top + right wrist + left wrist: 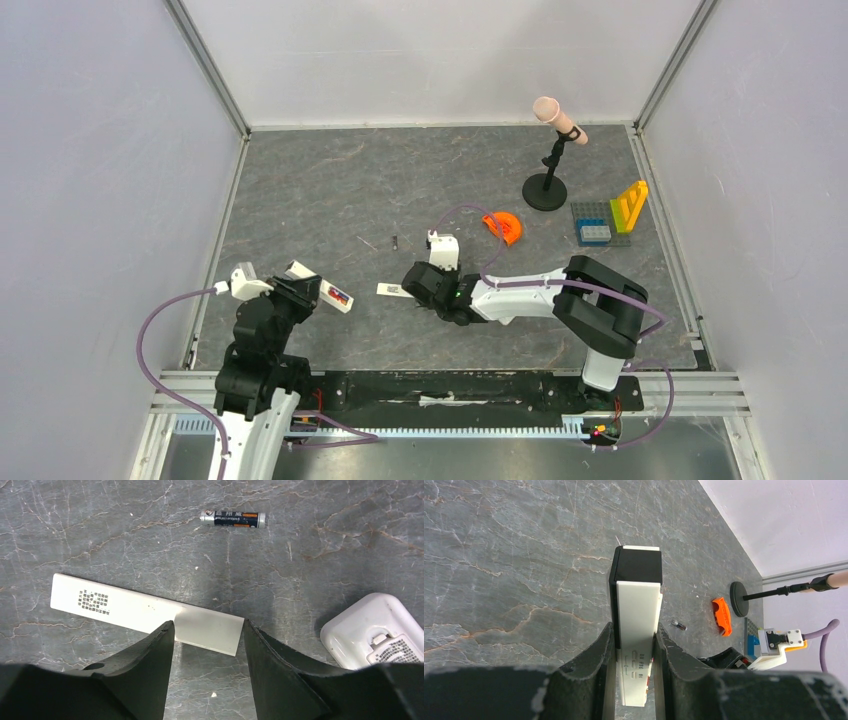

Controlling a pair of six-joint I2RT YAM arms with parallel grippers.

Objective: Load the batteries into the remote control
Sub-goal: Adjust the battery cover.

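My left gripper (pixel 303 288) (pixel 635 632) is shut on the white remote control (pixel 337 296) (pixel 638 607), which has a black end cap and sticks out past the fingers. Coloured batteries show in its recess in the top view. One dark battery (pixel 396 241) (pixel 232 519) (pixel 678 625) lies loose on the table. My right gripper (pixel 418 283) (pixel 207 630) is open, low over the right end of a flat white strip with a printed label (pixel 388 289) (pixel 145 612) that lies on the table.
A white rounded object with a grille (pixel 372 635) lies right of the right gripper. An orange piece (pixel 503 227), a microphone on a black stand (pixel 545 190) and a grey brick plate with coloured bricks (pixel 605 225) stand at the back right. Walls enclose the table.
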